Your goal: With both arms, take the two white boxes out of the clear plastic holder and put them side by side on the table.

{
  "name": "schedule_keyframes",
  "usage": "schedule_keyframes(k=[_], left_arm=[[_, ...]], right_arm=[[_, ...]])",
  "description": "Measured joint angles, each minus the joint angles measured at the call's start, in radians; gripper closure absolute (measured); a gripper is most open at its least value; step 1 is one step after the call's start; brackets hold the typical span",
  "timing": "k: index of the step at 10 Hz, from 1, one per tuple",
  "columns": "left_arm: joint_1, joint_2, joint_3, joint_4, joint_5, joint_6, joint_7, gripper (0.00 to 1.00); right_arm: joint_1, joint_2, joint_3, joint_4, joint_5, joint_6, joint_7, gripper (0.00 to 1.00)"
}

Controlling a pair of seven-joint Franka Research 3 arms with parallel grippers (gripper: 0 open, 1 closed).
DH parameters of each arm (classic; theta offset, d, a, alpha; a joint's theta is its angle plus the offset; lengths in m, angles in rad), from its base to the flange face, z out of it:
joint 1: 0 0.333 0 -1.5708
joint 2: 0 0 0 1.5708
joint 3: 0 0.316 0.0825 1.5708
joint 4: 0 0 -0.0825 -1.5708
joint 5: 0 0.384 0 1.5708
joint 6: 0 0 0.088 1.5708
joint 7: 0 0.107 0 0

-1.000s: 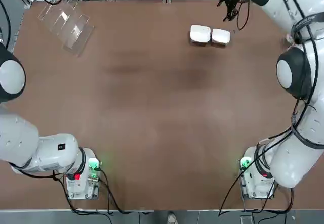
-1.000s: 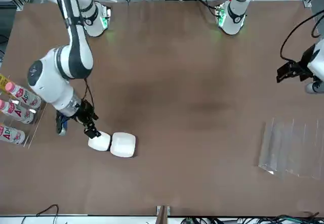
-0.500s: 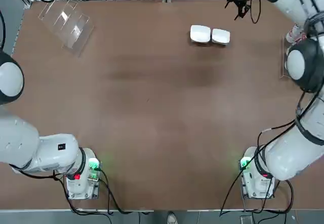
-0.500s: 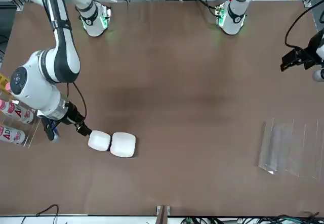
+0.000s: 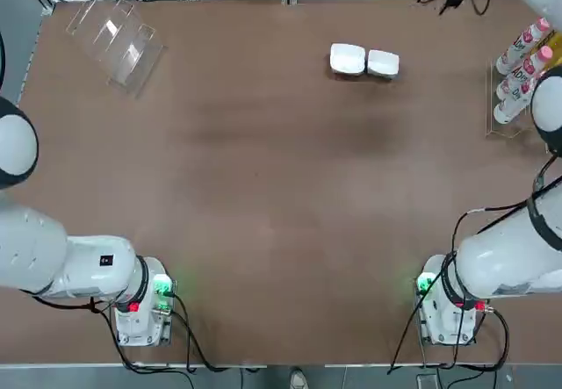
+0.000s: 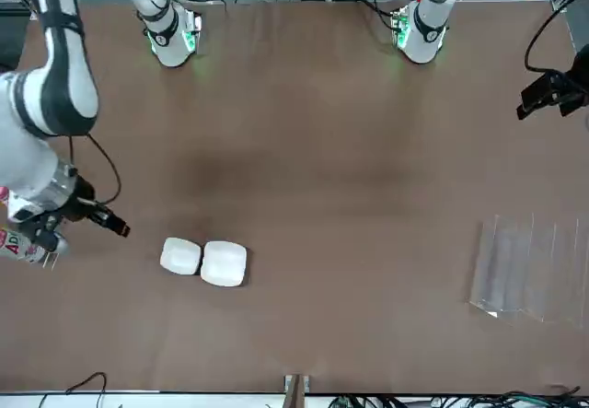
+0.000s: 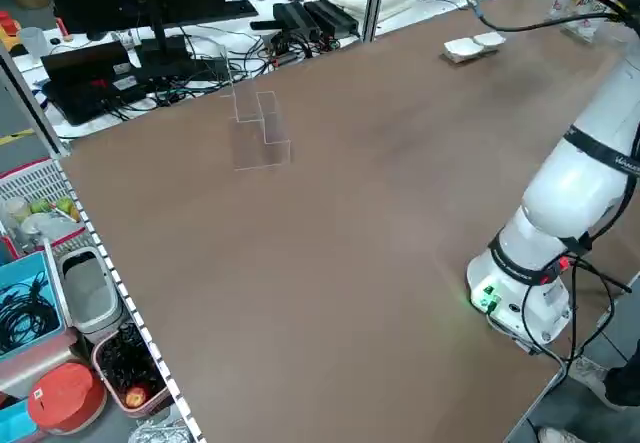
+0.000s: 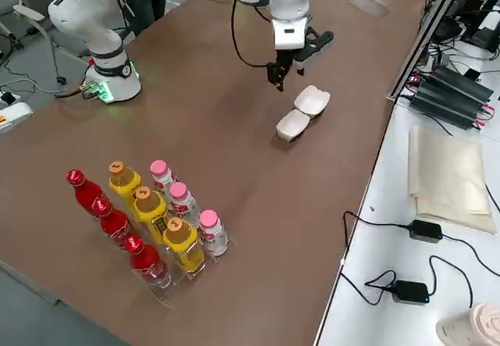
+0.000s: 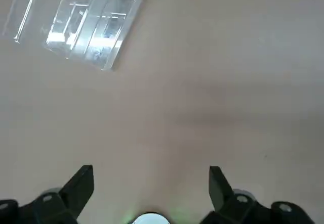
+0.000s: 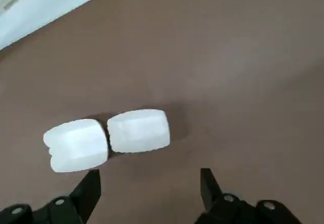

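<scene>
"Before sign-off, what is the tool status, nearest first?"

"Left tool [image 9: 153, 168]: released, jaws apart, grasping nothing, near the left edge of the bench [image 5: 263, 196]. Right tool [image 10: 151, 171]: released, jaws apart, off the boxes, toward the far right."

"State task progress."

"Removal and placement appear complete. Both boxes are out of the holder and side by side at the far edge, right of centre. Remaining, by judgement: park the arms."

"Describe the parts."

"Left box [image 5: 348, 59] and right box [image 5: 383, 63]: plain white, rounded corners, just beside each other; contact cannot be confirmed. Clear plastic holder [image 5: 118, 46]: transparent, with stepped panels, at the far left corner, well apart from both boxes."
</scene>
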Motion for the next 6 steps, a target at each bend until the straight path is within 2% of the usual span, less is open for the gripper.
schedule_keyframes(k=[2, 6], left_arm=[[-0.001, 0.0, -0.002, 0.0, 0.0, 0.0, 0.0, 0.0], [-0.001, 0.0, -0.001, 0.006, 0.0, 0.0, 0.0, 0.0]], right_arm=[[-0.015, -0.005, 0.001, 0.125, -0.068, -0.145, -0.063, 0.12], [-0.038, -0.009, -0.013, 0.296, -0.093, -0.356, -0.139, 0.12]])
